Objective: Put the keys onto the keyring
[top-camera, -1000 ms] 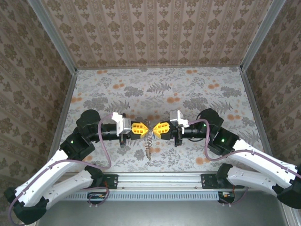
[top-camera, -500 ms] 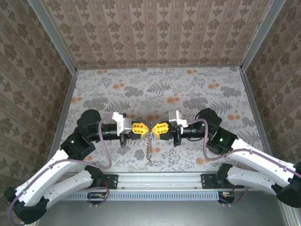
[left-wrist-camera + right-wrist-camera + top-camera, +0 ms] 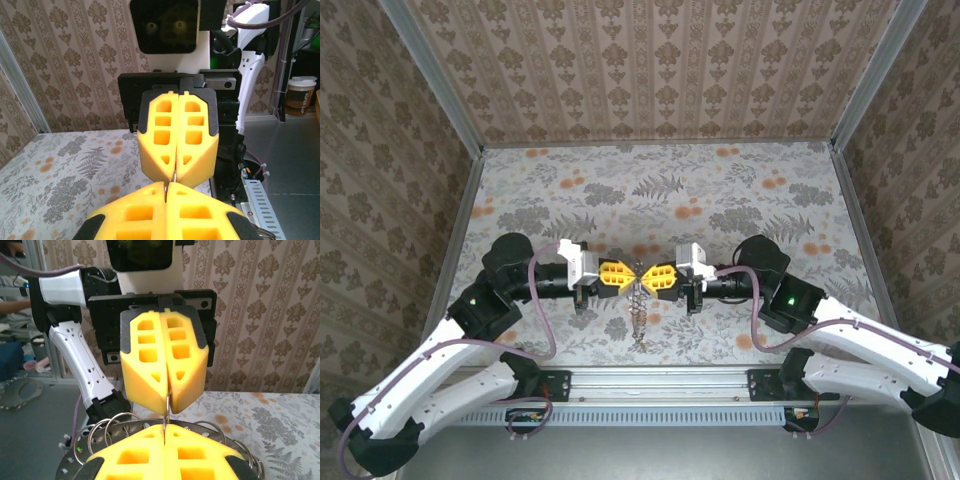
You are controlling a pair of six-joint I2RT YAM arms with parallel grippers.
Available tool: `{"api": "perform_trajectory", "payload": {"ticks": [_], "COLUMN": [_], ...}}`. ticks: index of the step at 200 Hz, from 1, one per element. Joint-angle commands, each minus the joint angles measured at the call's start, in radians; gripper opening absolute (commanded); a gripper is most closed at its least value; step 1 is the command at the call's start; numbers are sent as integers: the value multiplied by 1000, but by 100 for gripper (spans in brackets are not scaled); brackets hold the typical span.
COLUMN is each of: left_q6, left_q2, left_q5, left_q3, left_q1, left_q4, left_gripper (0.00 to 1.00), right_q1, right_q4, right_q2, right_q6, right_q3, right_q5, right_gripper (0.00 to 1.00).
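Centre frame: left gripper (image 3: 628, 273), right gripper (image 3: 650, 275) both pinched shut on the keyring (image 3: 639, 312). Best to align tips and pull gently.

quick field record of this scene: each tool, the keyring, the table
left tool: fingers shut, tip to tip with the right tool
right tool: fingers shut, facing the left tool
keyring: dark metal hoop with wire rings along it, reaching from below where the two tips meet toward the arm bases; the wrist views show a thin metal loop running into both closed tips
table: floral-patterned surface, walled on three sides
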State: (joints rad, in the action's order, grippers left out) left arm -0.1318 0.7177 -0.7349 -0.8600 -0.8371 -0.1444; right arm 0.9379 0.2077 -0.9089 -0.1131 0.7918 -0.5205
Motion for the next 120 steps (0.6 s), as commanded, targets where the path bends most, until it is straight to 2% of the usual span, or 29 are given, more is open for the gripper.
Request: {"api": "perform_trajectory", "payload": {"ticks": [1,40,81,120], "left_q6": [17,25,31,30], "left_q2": [-4,6,11,11], "left_q5": [6,4,10,28], "left_q3": [-35,-37,-35,-35], "left_q1": [-7,-8,-7,-8], "left_q4": [82,94,107,106], "left_gripper": [0,0,0,0], "right_q1": [82,172,208,228], "right_q4": [-88,-77,-53,-40], "right_q2": [-5,2,2,11], "right_q6": [-129,-231,-275,-299], "right_q3": [15,-5,-19,-36], "right_q5": [120,358,442,457], "right_gripper": [0,0,0,0]}}
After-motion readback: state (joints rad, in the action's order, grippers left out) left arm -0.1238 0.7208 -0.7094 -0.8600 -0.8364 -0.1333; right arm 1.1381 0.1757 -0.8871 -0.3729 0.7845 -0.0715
